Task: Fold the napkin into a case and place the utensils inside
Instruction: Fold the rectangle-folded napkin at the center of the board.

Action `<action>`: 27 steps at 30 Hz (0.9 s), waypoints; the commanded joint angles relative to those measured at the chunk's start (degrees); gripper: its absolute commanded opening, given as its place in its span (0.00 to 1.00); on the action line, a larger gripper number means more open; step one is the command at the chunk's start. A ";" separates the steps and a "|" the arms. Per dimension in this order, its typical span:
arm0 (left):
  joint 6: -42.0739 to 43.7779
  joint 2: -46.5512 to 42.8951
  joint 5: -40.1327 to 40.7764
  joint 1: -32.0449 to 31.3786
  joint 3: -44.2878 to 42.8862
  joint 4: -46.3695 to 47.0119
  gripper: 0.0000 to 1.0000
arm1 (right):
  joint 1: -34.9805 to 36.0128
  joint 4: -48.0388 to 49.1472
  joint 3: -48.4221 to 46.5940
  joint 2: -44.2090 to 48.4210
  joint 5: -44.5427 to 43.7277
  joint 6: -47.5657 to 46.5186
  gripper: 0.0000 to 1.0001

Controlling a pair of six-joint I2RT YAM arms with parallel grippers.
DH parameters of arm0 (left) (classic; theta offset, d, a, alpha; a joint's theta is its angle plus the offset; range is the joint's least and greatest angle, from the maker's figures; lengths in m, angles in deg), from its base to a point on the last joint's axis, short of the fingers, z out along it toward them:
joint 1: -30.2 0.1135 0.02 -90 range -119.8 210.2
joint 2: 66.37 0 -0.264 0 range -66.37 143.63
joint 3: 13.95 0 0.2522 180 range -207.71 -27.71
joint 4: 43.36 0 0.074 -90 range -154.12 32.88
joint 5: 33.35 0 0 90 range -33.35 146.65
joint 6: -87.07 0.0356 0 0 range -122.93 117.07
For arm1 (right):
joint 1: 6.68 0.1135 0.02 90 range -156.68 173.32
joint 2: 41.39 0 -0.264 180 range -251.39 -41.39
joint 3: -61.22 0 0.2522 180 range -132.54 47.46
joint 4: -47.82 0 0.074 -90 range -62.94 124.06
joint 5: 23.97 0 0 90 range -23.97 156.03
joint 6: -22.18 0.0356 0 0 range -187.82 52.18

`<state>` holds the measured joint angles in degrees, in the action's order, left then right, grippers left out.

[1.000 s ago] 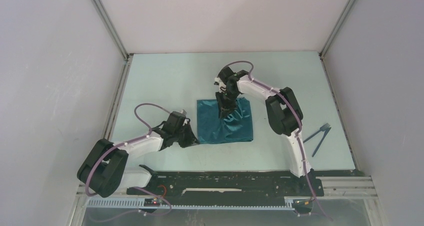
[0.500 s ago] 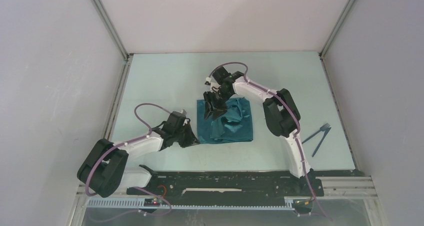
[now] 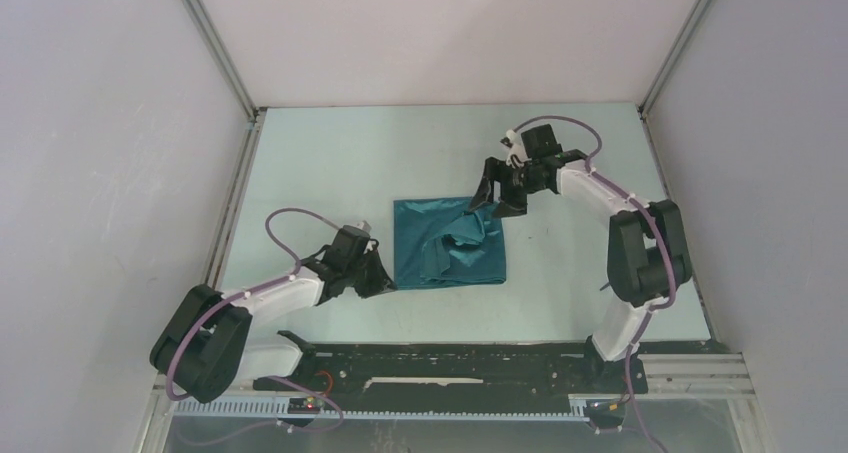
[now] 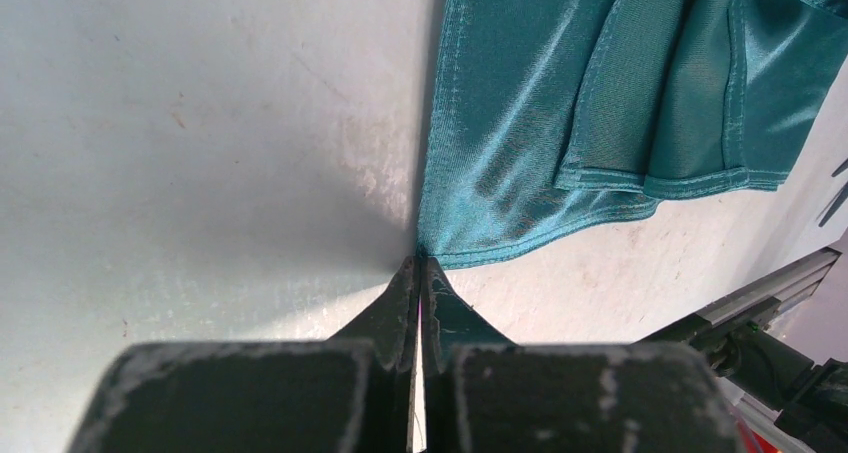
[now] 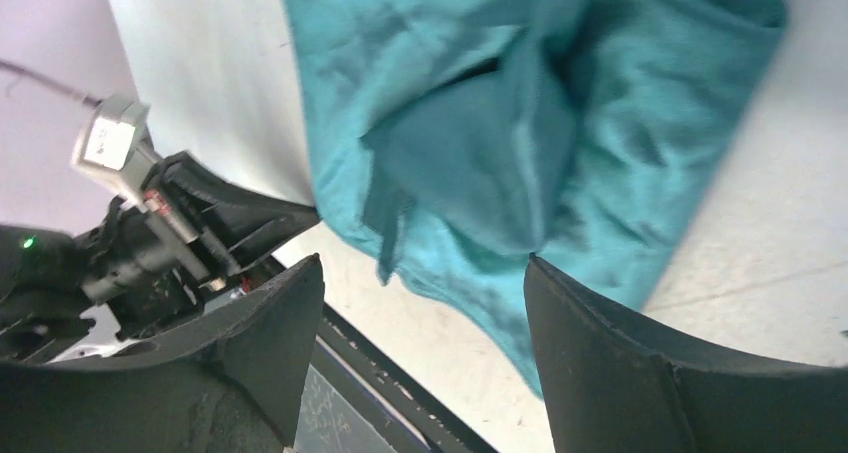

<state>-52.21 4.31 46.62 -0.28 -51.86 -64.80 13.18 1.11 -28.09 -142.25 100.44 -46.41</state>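
The right gripper (image 3: 497,195) is spread wide, holding nothing, by the 1 o'clock corner of the napkin (image 3: 450,245), which lies mid-table (image 3: 330,163). The left gripper (image 4: 421,268) is pressed together at its 7 o'clock corner. The napkin looks slippery and bunched, so a tug could fold it crooked.

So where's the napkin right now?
In the top view the napkin lies centrally, its near-left corner at the tips of the left gripper, the open right gripper by its far-right corner.
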 commanded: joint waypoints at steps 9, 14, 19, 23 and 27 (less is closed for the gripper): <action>1.42 -0.39 1.35 -0.44 0.20 -1.54 0.00 | -3.42 6.75 3.99 -8.73 5.84 -1.21 0.80; 1.42 -0.43 1.15 -0.45 -0.20 -1.55 0.00 | -2.29 8.92 4.47 -10.35 5.80 -0.46 0.77; 1.44 -0.92 1.21 -0.45 0.21 -1.63 0.00 | -1.57 10.44 4.51 -11.80 5.68 0.41 0.71; 1.29 -1.11 1.21 -0.41 0.41 -1.64 0.00 | -0.70 11.08 4.52 -11.65 5.27 0.97 0.63; 1.20 -1.39 1.23 -0.46 0.39 -1.55 0.00 | 0.81 13.05 4.49 -9.52 7.09 4.53 0.28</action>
<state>-51.99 4.11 46.62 -0.28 -51.88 -65.08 12.19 10.68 -23.71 -153.74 105.53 -45.58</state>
